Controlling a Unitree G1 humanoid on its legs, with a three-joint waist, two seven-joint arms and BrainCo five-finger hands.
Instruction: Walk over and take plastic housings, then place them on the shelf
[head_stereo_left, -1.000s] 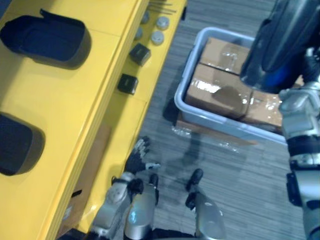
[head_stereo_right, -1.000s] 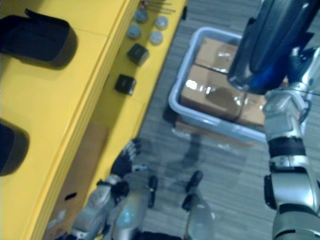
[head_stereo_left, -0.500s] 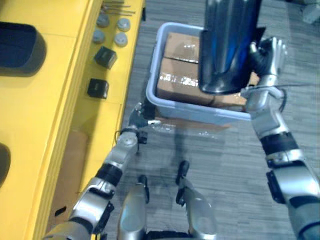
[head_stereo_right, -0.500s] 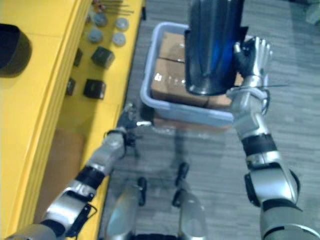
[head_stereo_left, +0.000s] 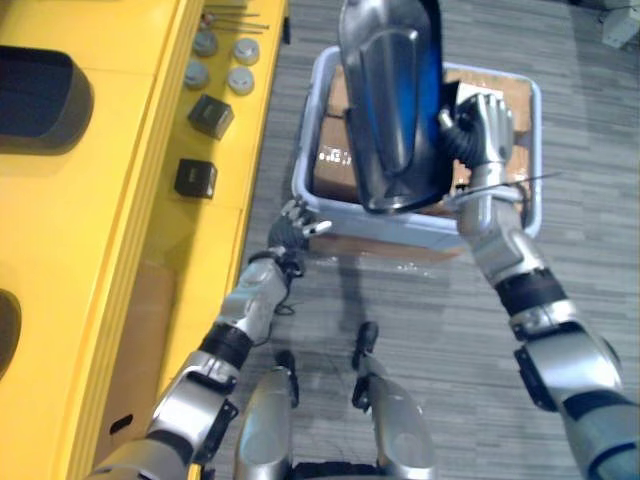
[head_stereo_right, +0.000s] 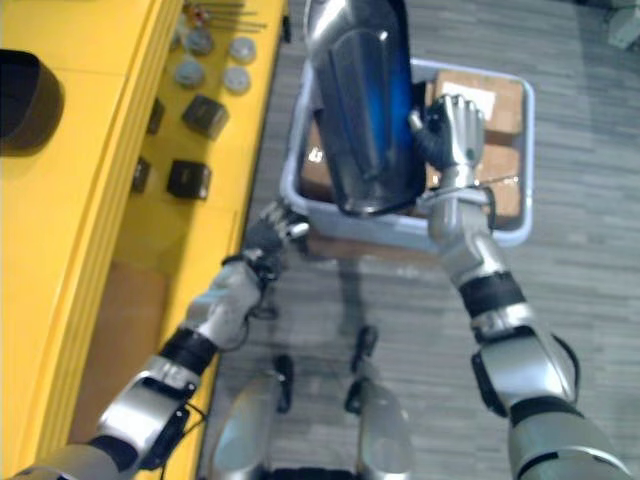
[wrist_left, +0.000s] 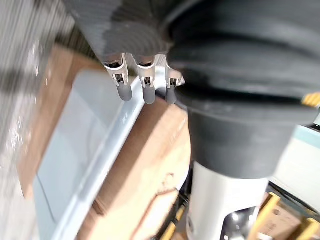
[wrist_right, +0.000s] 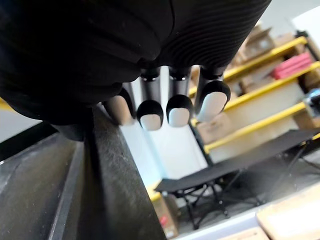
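Note:
A large black plastic housing (head_stereo_left: 395, 110) is held up over the grey bin, its glossy shell facing me. My right hand (head_stereo_left: 478, 125) is shut on its right edge; in the right wrist view the fingers (wrist_right: 175, 107) curl over the housing's dark rim (wrist_right: 60, 200). My left hand (head_stereo_left: 292, 225) hangs open and holds nothing, close to the bin's near left corner, and its fingers (wrist_left: 145, 87) are straight in the left wrist view. Two more black housings (head_stereo_left: 40, 95) (head_stereo_left: 5, 330) lie on the yellow shelf (head_stereo_left: 110, 220) at my left.
The grey bin (head_stereo_left: 320, 215) on the carpet holds cardboard boxes (head_stereo_left: 335, 165). A lower yellow ledge carries two small black boxes (head_stereo_left: 195, 177) and several grey discs (head_stereo_left: 225, 62). Open carpet lies between the shelf and the bin.
The right hand has swung the housing to the left and tipped it over the bin. The left hand has moved level toward the bin's corner. The camera shifted earlier on.

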